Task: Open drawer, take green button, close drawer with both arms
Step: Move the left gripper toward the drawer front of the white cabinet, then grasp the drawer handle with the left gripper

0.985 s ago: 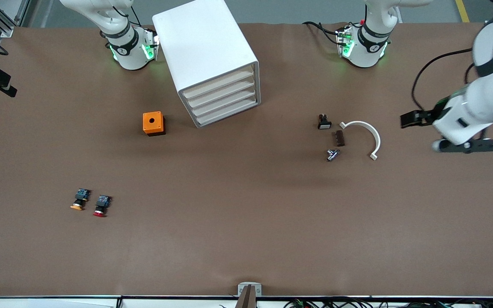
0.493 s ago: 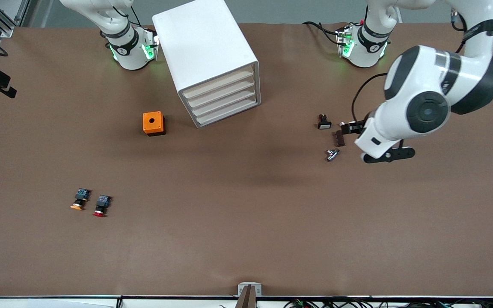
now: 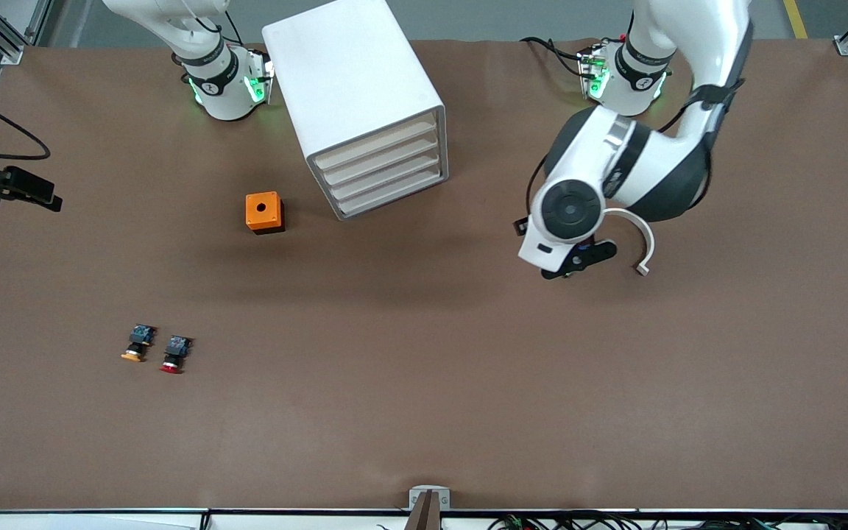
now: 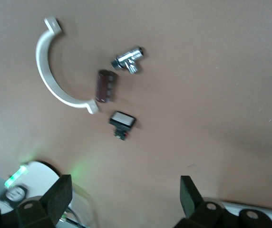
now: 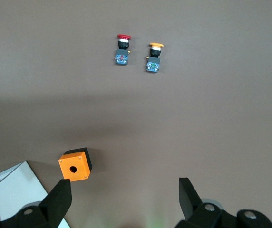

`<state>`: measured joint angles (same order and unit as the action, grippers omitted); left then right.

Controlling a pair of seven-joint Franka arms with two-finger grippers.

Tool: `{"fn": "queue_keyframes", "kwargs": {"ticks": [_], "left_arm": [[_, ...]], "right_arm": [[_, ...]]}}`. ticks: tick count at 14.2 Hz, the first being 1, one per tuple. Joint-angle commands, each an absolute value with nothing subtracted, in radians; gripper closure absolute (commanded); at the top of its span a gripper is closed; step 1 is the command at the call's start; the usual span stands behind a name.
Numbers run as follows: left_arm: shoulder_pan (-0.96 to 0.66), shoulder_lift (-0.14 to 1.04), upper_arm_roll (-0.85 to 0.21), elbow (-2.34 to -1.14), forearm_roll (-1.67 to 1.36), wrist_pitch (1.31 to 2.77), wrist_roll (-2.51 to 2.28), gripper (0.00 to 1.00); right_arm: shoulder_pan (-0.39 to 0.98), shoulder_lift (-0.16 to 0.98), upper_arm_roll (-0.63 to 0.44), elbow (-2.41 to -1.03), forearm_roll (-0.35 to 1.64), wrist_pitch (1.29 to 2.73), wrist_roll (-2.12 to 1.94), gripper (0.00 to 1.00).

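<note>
An orange box (image 3: 264, 212) with a hole in its top stands on the brown table (image 3: 424, 383) beside the cabinet (image 3: 354, 96). An orange-capped button (image 3: 136, 344) and a red-capped button (image 3: 174, 353) lie side by side. A white curved bracket (image 4: 55, 80), dark cylinder (image 4: 106, 85), metal fitting (image 4: 128, 60) and white-faced switch (image 4: 122, 124) lie clustered together.

no legible text, labels or nos. anywhere

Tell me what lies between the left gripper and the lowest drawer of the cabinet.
Nothing visible. The left gripper, open, hangs over the small parts beside the white clamp; only bare table lies between it and the lowest drawer, which is closed.
</note>
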<state>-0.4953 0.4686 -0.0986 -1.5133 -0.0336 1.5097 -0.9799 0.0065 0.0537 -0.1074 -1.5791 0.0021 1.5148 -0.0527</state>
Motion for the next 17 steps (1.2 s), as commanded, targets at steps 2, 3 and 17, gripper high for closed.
{"fn": "queue_keyframes", "kwargs": {"ticks": [2, 3, 17], "left_arm": [[-0.558, 0.662, -0.097, -1.292, -0.152, 1.486, -1.301, 0.00], [-0.578, 0.701, -0.097, -1.243, -0.175, 1.488, -1.374, 0.00], [-0.626, 0.969, -0.091, -1.193, -0.799, 1.583, -1.956, 0.00]], "right_arm": [[0.002, 0.107, -0.113, -1.557, -0.008, 1.509, -0.074, 0.00], [0.002, 0.112, -0.114, -1.552, -0.008, 1.508, -0.074, 0.00], [0.025, 0.114, -0.109, -1.552, 0.003, 1.503, -0.037, 0.00]]}}
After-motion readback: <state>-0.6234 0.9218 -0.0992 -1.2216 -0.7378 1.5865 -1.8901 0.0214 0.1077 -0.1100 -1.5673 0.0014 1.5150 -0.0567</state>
